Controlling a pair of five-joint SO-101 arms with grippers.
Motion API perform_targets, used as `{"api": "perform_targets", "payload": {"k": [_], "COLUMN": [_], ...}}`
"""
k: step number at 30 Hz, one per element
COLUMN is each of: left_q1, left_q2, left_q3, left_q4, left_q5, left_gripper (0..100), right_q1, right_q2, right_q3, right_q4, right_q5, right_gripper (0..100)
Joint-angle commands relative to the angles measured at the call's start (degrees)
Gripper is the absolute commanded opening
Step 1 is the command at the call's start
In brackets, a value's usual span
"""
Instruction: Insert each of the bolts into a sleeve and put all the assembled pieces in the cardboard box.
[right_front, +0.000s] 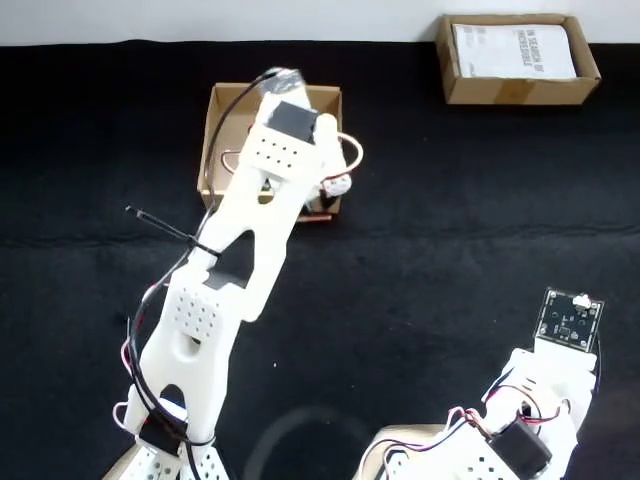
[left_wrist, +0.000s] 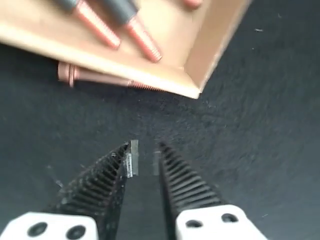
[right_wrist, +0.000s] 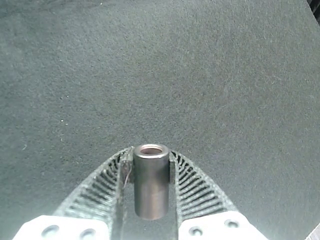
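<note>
Hovering over the black mat (left_wrist: 260, 125), the left gripper (left_wrist: 145, 150) has its fingers slightly spread with nothing between them. It sits just outside a corner of the cardboard box (left_wrist: 215, 45). One loose copper bolt (left_wrist: 100, 76) lies on the mat outside the box, against its wall, with no sleeve on it. Inside the box are at least two assembled pieces (left_wrist: 142, 39), dark sleeves with copper thread sticking out, lying side by side on the floor.

In the high view the cardboard box (right_front: 215, 140) is at about 11 o'clock on the table. The left arm (right_front: 250, 230) stretches from 7 o'clock up over it and covers much of the box interior.

The right gripper (right_wrist: 150, 155) is pinching a dark metal sleeve (right_wrist: 151, 187) between both fingers, with its open bore facing the camera, above bare mat. The right arm (right_front: 530, 420) is folded back at 5 o'clock, well apart from the box.

A second cardboard box (right_front: 517, 90) holding a paper sheet (right_front: 515, 50) is at 1 o'clock, at the far edge.
</note>
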Motion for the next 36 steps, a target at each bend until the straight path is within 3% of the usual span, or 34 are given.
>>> {"api": "perform_targets", "payload": {"k": [1,4,9,21,28,36], "left_q1": [0.40,-0.84,-4.88,-8.04,-8.40,-7.87], "left_q2": [-0.04,0.04,0.04,0.04,5.49,9.10], "left_q3": [4.18,7.87,14.46,15.34,15.08,12.44], "left_q4": [0.26,-0.88,-5.01,-10.02,-12.57,-13.89], "left_q5": [10.29,15.21,17.58,15.12,13.54,13.36], "left_gripper": [12,12,12,12,28,25], "right_q1": [-0.75,-0.75,-0.84,-2.33,-2.33,-2.42], "right_q2": [-0.66,-0.66,-0.66,-0.66,-0.66,-0.66], "right_q3": [-3.65,-3.47,-3.12,-3.30,-3.47,-3.12], "right_q4": [0.04,-0.13,0.04,0.31,0.31,3.47], "right_q5": [0.35,0.44,0.53,0.53,0.62,3.69], "right_gripper": [0.7,0.7,0.7,0.7,0.7,0.7]}}
